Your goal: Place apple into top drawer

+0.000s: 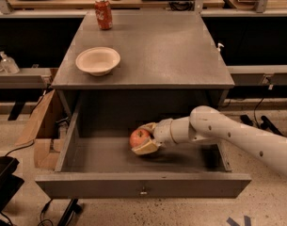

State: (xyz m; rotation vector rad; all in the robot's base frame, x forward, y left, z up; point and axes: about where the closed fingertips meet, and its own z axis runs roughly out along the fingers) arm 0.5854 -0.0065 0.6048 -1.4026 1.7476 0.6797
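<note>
The top drawer (143,185) of the grey cabinet stands pulled out, its flat front panel with a small knob toward me. The red apple (139,137) with yellowish patches is inside the drawer, near its middle. My gripper (144,138) reaches in from the right on the white arm, and its tan fingers (147,148) sit above and below the apple, opening around it. I cannot tell whether the apple rests on the drawer floor or hangs just above it.
A red soda can (103,13) stands at the back left of the cabinet top (171,51). A cream bowl (98,60) sits at its front left. A cardboard box (39,131) stands left of the drawer; shelves with bottles are at left.
</note>
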